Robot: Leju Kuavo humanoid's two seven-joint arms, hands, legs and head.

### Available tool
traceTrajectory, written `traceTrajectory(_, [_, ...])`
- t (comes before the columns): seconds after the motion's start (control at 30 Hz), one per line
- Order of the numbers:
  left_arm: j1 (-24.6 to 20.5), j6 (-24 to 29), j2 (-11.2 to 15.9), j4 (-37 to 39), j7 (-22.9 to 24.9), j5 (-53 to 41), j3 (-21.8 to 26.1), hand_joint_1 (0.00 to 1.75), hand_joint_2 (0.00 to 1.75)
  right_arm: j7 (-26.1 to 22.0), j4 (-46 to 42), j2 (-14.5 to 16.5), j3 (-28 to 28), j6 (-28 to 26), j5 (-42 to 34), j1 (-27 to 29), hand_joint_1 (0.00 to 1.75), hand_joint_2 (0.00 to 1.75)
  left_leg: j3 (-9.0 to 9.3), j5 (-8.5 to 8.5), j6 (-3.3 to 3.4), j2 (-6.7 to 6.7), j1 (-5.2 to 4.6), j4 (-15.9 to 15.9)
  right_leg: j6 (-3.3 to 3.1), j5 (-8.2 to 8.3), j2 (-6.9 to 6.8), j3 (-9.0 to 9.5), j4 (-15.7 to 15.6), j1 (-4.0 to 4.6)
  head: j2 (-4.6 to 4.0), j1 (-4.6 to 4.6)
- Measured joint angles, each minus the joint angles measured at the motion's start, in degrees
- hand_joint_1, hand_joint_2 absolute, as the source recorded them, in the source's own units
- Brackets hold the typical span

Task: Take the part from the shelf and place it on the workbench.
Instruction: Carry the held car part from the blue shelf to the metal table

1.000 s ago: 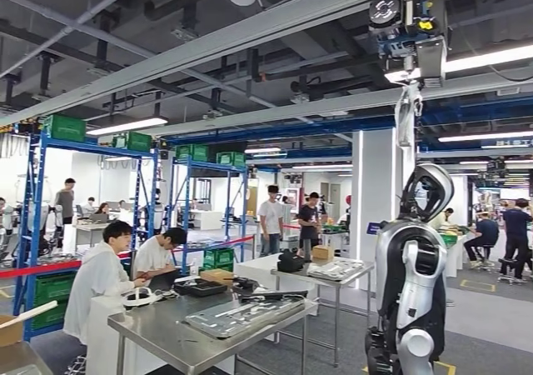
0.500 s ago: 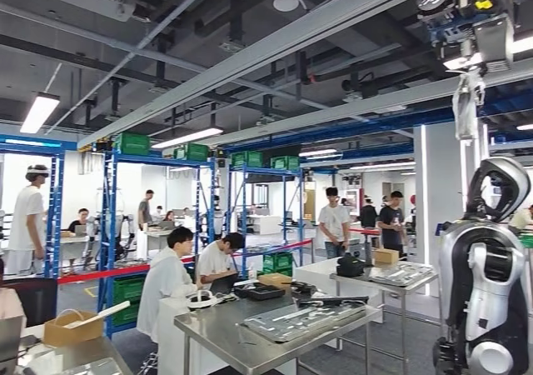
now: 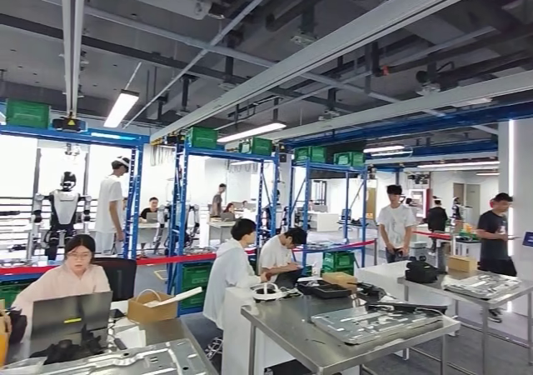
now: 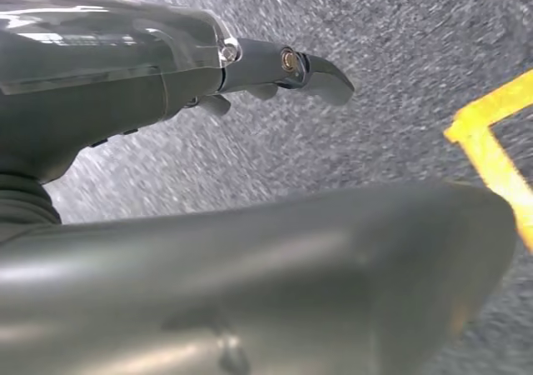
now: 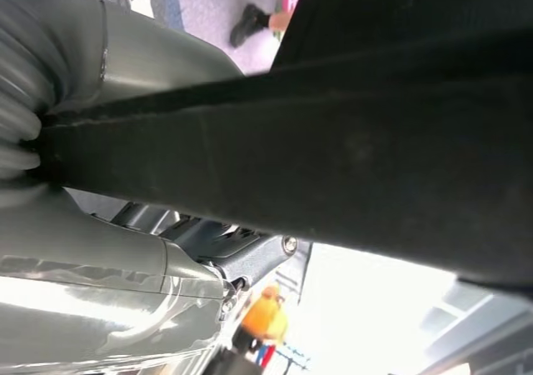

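Observation:
In the right wrist view a flat black part [image 5: 377,158] runs across the picture, and my right hand [image 5: 157,267] holds it, with the grey thumb on one side and the dark fingers [image 5: 251,254] on the other. My left hand [image 4: 283,62] hangs over grey speckled floor with its fingers stretched out straight and nothing in it. In the head view a steel workbench [image 3: 301,333] stands ahead to the right, with a flat metal panel [image 3: 377,321] lying on it. Blue shelves [image 3: 182,217] with green crates [image 3: 202,137] on top stand further back.
Two people sit at the far side of the steel workbench, one in white [image 3: 229,271]. Another person [image 3: 69,279] sits behind a laptop at the near left desk, where a cardboard box [image 3: 151,307] lies. A second steel table [image 3: 484,292] stands at right. Yellow floor tape [image 4: 490,142] crosses the floor.
The camera has turned left, so the whole scene has slid to the right. The silver robot and the overhead hoist at the right have left the picture; the left desk has come in.

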Motion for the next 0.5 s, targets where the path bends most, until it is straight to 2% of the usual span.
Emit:
traceTrajectory(0.03, [-0.1, 0.0, 0.0, 0.0, -0.1, 0.0, 0.0, 0.00, 1.75, 0.0, 0.0, -0.2, 0.0, 0.0, 0.0, 0.3, 1.75, 1.75, 0.03, -0.01, 0.15, -0.80, -0.19, 0.0, -0.18, -1.07, 0.48, -1.99, 3.7, 0.07, 0.00, 0.00])
traceTrajectory(0.07, [-0.1, 0.0, -0.1, 0.0, -0.1, -0.1, 0.0, 0.00, 1.75, 0.0, 0.0, -0.4, 0.1, 0.0, 0.0, 0.5, 1.75, 1.75, 0.08, -0.02, 0.24, -1.61, -0.39, 0.0, -0.46, -1.05, 0.72, -3.25, 5.6, 0.18, 0.00, 0.00])
traceTrajectory(0.1, [0.0, 0.0, -0.1, 0.0, -0.2, -0.2, 0.0, 0.00, 1.75, 0.0, 0.0, -0.4, 0.1, 0.0, 0.0, 0.6, 1.75, 1.75, 0.18, -0.03, 0.29, -2.42, -0.55, 0.0, -0.84, 0.20, 0.92, -3.41, 5.1, 0.37, 0.00, 0.00])
traceTrajectory(0.13, [0.0, 0.0, -0.2, 0.0, -0.2, -0.2, 0.0, 0.00, 1.75, 0.0, 0.0, -0.4, 0.2, 0.1, 0.0, 0.6, 1.75, 1.75, 0.30, -0.04, 0.32, -3.23, -0.65, 0.0, -1.28, 2.43, 1.31, -2.51, 2.4, 0.63, 0.00, 0.00])
traceTrajectory(0.17, [0.0, 0.0, -0.2, 0.0, -0.2, -0.3, 0.0, 0.00, 1.75, 0.0, 0.0, -0.4, 0.2, 0.1, -0.1, 0.5, 1.75, 1.75, 0.38, -0.04, 0.32, -4.03, -0.64, 0.0, -1.74, 5.06, 2.47, -1.00, -1.7, 0.90, 0.00, 0.00])
traceTrajectory(0.23, [-0.3, 0.0, -0.4, 0.0, -0.2, -0.3, 0.1, 0.00, 1.75, 0.0, 0.0, -0.4, 0.2, 0.1, -0.2, 0.1, 1.75, 1.75, 0.24, 0.07, 0.24, -5.50, -0.57, 0.0, -2.35, 8.39, 5.02, 1.55, -8.3, 1.13, 0.00, 0.00])
traceTrajectory(0.27, [-0.3, 0.0, -0.5, 0.0, -0.2, -0.3, 0.1, 0.00, 1.75, 0.0, 0.1, -0.4, 0.3, 0.2, -0.3, -0.2, 1.75, 1.75, -0.01, 0.19, 0.10, -6.14, -0.46, 0.0, -2.41, 8.84, 5.82, 2.12, -9.9, 1.14, 0.00, 0.00])
traceTrajectory(0.33, [-0.3, 0.1, -0.5, 0.0, -0.2, -0.3, 0.2, 0.00, 1.75, 0.1, 0.3, 0.0, 0.4, 0.4, -0.5, -0.7, 1.75, 1.75, -0.55, 0.52, -0.40, -7.42, -0.34, 0.0, -2.36, 8.75, 5.05, 2.38, -10.9, 1.10, 0.00, 0.00])
traceTrajectory(0.37, [-0.1, 0.0, -0.6, 0.0, -0.2, -0.3, 0.2, 0.00, 1.75, 0.2, 0.5, 0.3, 0.4, 0.5, -0.6, -1.0, 1.75, 1.75, -0.77, 0.41, -0.63, -7.30, -0.35, 0.1, -2.42, 8.76, 4.35, 2.55, -11.3, 0.99, 0.00, 0.01])
traceTrajectory(0.43, [0.0, 0.0, -0.6, 0.0, -0.2, -0.4, 0.3, 0.00, 1.75, 0.4, 0.8, 1.1, 0.4, 0.6, -0.8, -1.5, 1.75, 1.75, -1.86, -1.37, -1.05, -4.77, -0.63, 2.5, -2.63, 9.05, 2.91, 2.90, -12.1, 0.79, 0.00, 0.02])
traceTrajectory(0.5, [-0.3, 0.1, -0.6, 0.0, -0.2, -0.4, 0.3, 0.00, 1.75, 0.5, 1.1, 1.5, 0.4, 0.6, -0.9, -1.7, 1.75, 1.75, -4.79, -4.96, -1.50, -1.52, -0.64, 9.1, -2.77, 9.10, 1.24, 3.08, -12.4, 0.80, 0.00, 0.02])
